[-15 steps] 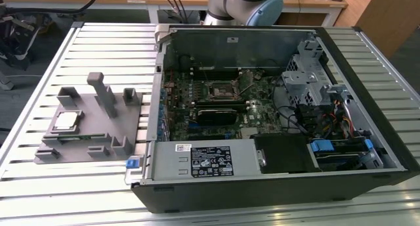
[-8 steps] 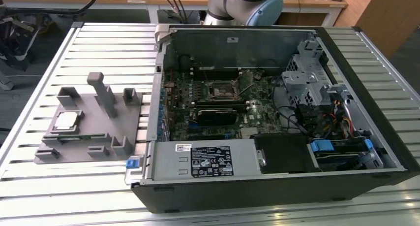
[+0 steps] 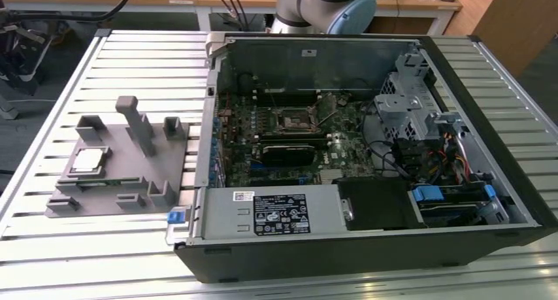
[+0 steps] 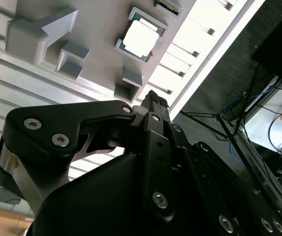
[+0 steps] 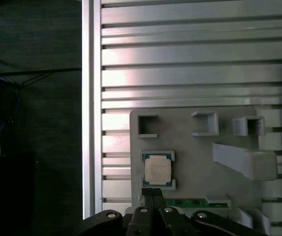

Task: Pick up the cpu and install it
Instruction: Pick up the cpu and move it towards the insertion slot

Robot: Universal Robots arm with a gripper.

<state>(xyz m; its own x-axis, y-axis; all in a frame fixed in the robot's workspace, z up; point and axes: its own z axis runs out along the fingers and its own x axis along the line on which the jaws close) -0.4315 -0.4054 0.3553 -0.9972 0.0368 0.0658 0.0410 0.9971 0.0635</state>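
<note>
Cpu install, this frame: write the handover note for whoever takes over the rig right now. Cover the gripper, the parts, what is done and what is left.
The gripper is shut and holds nothing. It hangs over the grey holder close to the cpu, not touching it.
The cpu lies flat in its recess on the grey holder, which sits on the slatted table at the exterior view's left of the open computer case.
The socket is on the board inside the computer case, away from the gripper.
Done: nothing that shows.
Left: the cpu is not yet picked up and not yet installed.
</note>
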